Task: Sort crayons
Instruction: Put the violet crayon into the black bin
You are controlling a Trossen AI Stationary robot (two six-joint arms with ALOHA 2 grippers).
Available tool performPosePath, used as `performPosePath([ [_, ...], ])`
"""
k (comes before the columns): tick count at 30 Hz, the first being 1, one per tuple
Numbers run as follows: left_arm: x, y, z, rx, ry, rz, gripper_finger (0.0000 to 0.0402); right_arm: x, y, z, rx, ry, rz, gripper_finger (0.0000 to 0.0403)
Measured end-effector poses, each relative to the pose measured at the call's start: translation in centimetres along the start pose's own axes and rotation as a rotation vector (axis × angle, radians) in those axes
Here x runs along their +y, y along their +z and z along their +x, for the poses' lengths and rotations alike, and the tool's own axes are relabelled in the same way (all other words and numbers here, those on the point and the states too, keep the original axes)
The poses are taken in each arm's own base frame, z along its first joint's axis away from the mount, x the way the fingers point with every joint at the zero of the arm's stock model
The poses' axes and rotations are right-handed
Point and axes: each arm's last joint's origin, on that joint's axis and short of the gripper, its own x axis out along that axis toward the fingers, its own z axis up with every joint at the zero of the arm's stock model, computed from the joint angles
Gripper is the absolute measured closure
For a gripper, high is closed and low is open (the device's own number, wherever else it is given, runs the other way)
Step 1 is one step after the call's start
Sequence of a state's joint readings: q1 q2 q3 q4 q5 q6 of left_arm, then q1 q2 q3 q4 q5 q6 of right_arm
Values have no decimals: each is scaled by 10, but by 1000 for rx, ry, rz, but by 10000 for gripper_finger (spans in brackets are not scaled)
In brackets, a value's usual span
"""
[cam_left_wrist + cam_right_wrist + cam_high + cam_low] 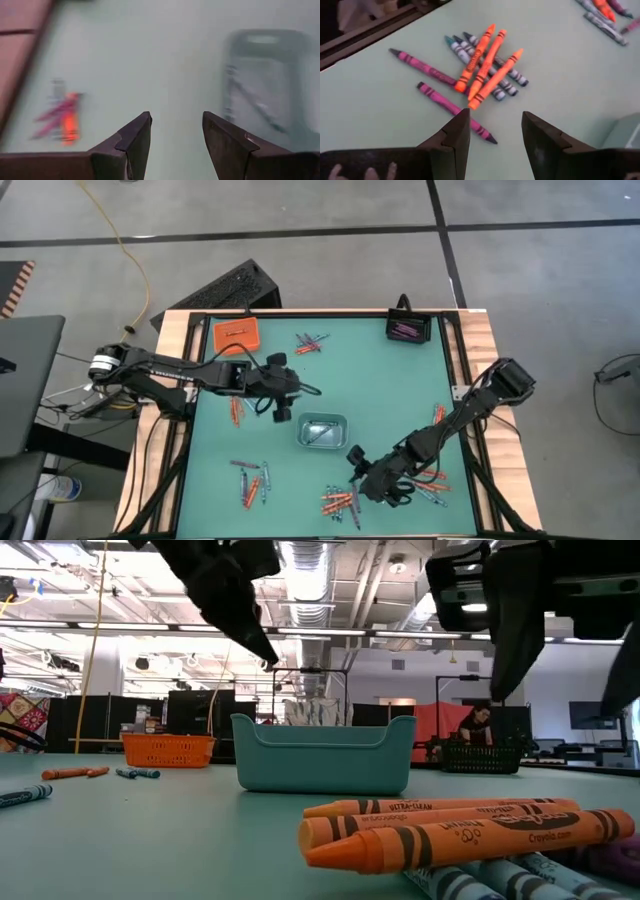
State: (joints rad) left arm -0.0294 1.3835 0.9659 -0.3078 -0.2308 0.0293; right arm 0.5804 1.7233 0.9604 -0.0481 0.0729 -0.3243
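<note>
Crayons lie in loose piles on the green table: orange, grey-blue and purple ones just ahead of my right gripper, shown in the high view as the near-middle pile. My right gripper hangs open above the table beside that pile. My left gripper hangs open over bare table, left of the teal tray. In the left wrist view its fingers hold nothing, with the tray on one side and a few crayons on the other.
An orange tray stands at the far left and a black tray at the far right. More crayon piles lie at the far middle, left, near left and near right.
</note>
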Motion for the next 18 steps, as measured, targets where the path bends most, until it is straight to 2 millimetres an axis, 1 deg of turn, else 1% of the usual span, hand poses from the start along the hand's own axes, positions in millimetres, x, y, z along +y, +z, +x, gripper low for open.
performPosePath([
  [3,-7,-2,2,24,-85,-32,232,-2,-1,0,-11,34,-40,233],
  [8,-19,-4,3,40,-112,-20,232,-4,-6,5,-16,116,-83,241],
  [11,-27,-5,6,38,-125,-17,232,-6,-9,14,-23,161,-98,246],
  [13,-32,-7,8,61,-133,-4,232,-4,-16,21,16,182,-117,249],
  [18,-38,-8,13,62,-139,-2,232,-5,-10,34,32,213,-185,250],
])
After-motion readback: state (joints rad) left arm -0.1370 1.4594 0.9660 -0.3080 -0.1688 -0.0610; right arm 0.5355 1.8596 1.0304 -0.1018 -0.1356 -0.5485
